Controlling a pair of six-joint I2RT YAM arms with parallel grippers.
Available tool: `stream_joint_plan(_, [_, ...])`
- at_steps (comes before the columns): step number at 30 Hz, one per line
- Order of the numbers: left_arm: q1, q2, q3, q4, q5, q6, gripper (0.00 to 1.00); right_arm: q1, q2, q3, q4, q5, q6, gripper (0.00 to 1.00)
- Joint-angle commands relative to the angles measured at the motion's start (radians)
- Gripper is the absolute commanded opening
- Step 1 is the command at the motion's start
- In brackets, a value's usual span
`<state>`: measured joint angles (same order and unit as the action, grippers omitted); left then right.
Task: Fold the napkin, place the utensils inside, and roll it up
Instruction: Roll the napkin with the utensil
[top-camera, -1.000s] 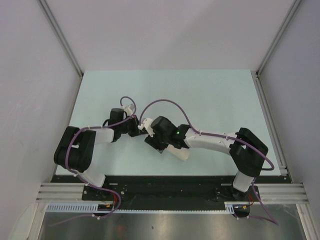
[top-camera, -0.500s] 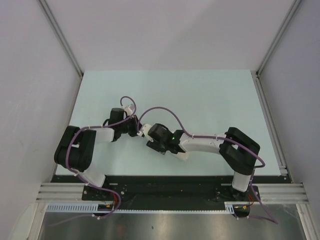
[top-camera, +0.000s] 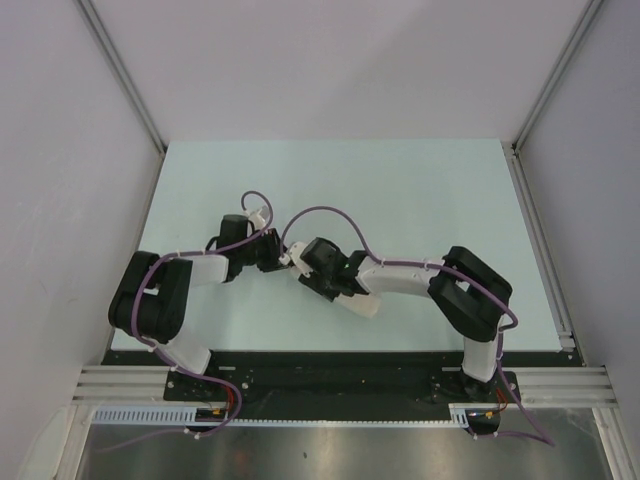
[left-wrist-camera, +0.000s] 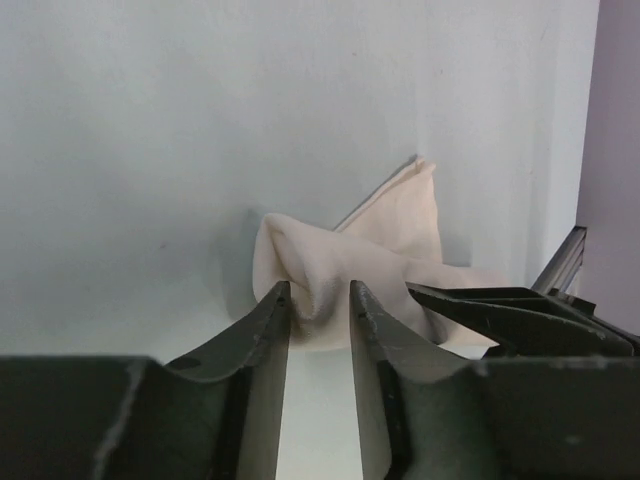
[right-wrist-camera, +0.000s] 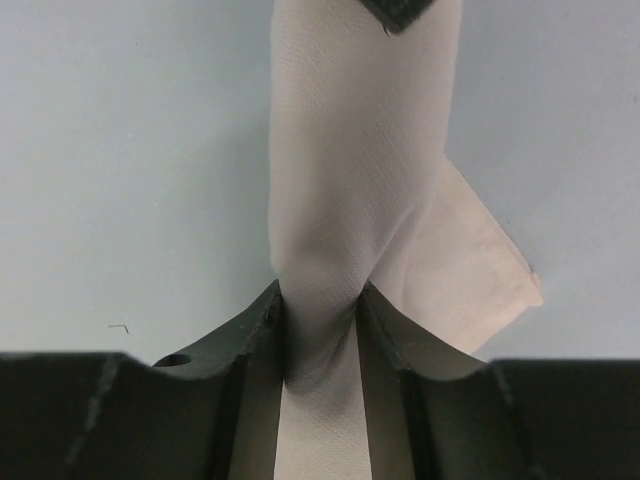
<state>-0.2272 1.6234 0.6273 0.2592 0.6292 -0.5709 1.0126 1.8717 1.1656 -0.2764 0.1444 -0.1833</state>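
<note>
White cloth is the one thing being handled: a single napkin (left-wrist-camera: 400, 230), soft and bunched up, lying on the pale table (top-camera: 400, 190). There are two arms, and each has one gripper with two dark fingers. From above, the two grippers meet tip to tip a little toward 8 o'clock from the middle of the table, and they hide most of the napkin there. The left gripper (top-camera: 272, 258) has its fingers pulled close together, with the tips slightly apart at a fold of the napkin. One napkin corner points up toward 1 o'clock in that view, and a finger of the right gripper (top-camera: 298, 268) pokes in at 4 o'clock. The right gripper (right-wrist-camera: 320, 300) is pinching the napkin (right-wrist-camera: 360, 150) tight. The cloth runs from its fingers straight up to 12 o'clock, where one dark fingertip (right-wrist-camera: 400, 10) touches it. One loose flap sticks out toward 4 o'clock.
</note>
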Motion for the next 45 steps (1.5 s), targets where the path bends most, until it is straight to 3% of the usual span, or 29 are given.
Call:
stream_joint_plan(1, [-0.001, -0.049, 0.043, -0.018, -0.009, 0.034, 0.44, -0.078, 0.046, 0.016, -0.078, -0.297, 0.054, 0.34])
stream_joint_plan(2, [0.002, -0.062, 0.048, -0.026, -0.017, 0.042, 0.55, -0.092, 0.044, 0.019, -0.081, -0.349, 0.062, 0.33])
stream_joint_plan(6, [0.005, -0.112, 0.045, -0.058, -0.062, 0.071, 0.66, -0.173, 0.040, 0.034, -0.092, -0.628, 0.111, 0.31])
stream_joint_plan(14, [0.003, -0.200, -0.046, -0.008, -0.043, 0.085, 0.66, -0.252, 0.090, 0.106, -0.110, -0.929, 0.179, 0.30])
stream_joint_plan(30, [-0.001, -0.254, -0.170, 0.040, -0.005, 0.066, 0.60, -0.367, 0.233, 0.138, -0.076, -1.105, 0.248, 0.30])
stream_joint_plan(33, [-0.003, -0.231, -0.176, 0.066, 0.003, 0.056, 0.54, -0.374, 0.248, 0.147, -0.076, -1.114, 0.249, 0.30])
stream_joint_plan(36, [-0.003, -0.201, -0.173, 0.087, 0.000, 0.054, 0.37, -0.381, 0.251, 0.154, -0.072, -1.112, 0.257, 0.32])
stream_joint_plan(40, [-0.003, -0.163, -0.147, 0.094, -0.009, 0.046, 0.01, -0.405, 0.218, 0.160, -0.066, -1.079, 0.274, 0.48])
stream_joint_plan(45, [-0.003, -0.129, -0.117, 0.081, -0.016, 0.026, 0.00, -0.431, 0.115, 0.170, -0.083, -0.953, 0.275, 0.57])
